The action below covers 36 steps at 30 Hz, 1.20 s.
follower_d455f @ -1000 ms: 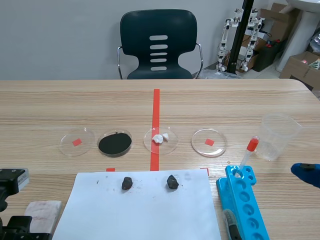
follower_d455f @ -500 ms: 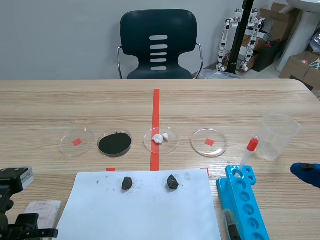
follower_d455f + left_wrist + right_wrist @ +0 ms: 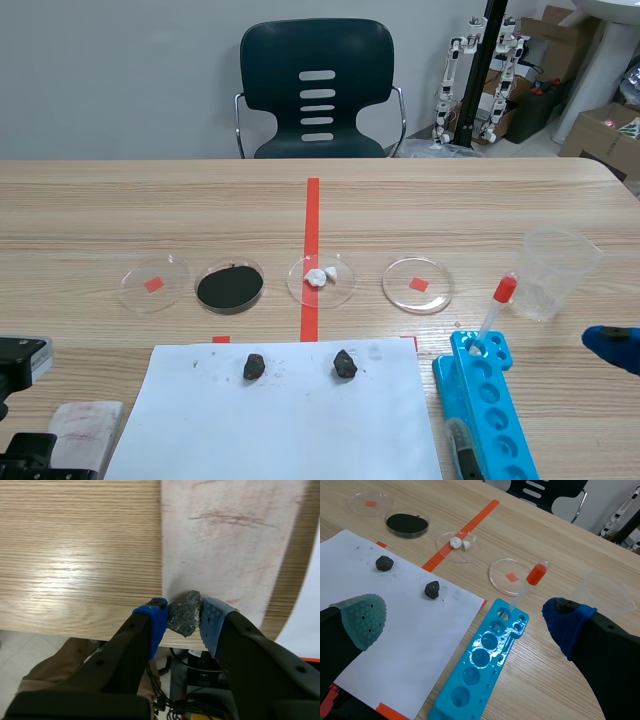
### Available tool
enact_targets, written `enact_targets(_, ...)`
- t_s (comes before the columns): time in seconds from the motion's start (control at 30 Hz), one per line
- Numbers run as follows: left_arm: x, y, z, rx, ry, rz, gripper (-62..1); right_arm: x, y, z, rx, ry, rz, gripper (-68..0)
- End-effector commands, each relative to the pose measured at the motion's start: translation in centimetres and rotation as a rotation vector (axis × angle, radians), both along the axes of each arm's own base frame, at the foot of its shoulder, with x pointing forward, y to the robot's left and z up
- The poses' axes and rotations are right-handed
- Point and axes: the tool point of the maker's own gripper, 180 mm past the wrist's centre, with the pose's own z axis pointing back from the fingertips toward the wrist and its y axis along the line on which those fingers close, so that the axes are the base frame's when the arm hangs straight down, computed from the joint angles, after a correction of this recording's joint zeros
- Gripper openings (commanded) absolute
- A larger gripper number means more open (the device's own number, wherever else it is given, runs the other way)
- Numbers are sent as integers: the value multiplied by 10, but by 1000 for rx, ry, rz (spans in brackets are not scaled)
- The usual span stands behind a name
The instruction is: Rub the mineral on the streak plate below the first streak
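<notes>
Lying pinched between the blue pads of the left gripper (image 3: 184, 622), the mineral (image 3: 184, 611) was carried slightly lower and outward than half a second before, judged by the left arm (image 3: 20, 362) in the scene view. One mineral was counted in the grip, two dark rocks (image 3: 254, 367) on white paper (image 3: 280, 430), four dishes (image 3: 386, 285), and one blue rack (image 3: 490, 410). The mineral was set at the streak plate's (image 3: 225, 555) near edge, below one reddish streak (image 3: 230, 518). The right gripper (image 3: 465, 620) was held spread.
</notes>
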Motion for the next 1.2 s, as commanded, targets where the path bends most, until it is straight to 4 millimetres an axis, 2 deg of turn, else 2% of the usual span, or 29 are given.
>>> enact_targets(0.0,-1,-1,1,-3,1,7,-524,6,3,12,16,-43,6,4)
enact_targets(0.1,-1,-6,0,-35,4,15,-524,6,3,12,16,-43,6,4)
enact_targets(0.3,-2,-36,-1,-205,9,18,-524,6,3,12,16,-43,6,4)
enact_targets(0.47,1,-48,1,-268,-8,14,-524,6,3,12,16,-43,6,4)
enact_targets(0.57,1,-43,0,-242,-9,8,-524,6,3,12,16,-43,6,4)
enact_targets(0.77,-5,-6,-1,-34,23,8,-524,6,3,12,16,-43,6,4)
enact_targets(0.87,-5,3,0,21,23,4,-524,6,3,12,16,-43,6,4)
enact_targets(1.07,-4,9,2,57,19,5,-524,6,3,12,16,-43,6,4)
enact_targets(1.17,-5,-3,0,-15,22,21,-524,6,3,12,16,-43,6,4)
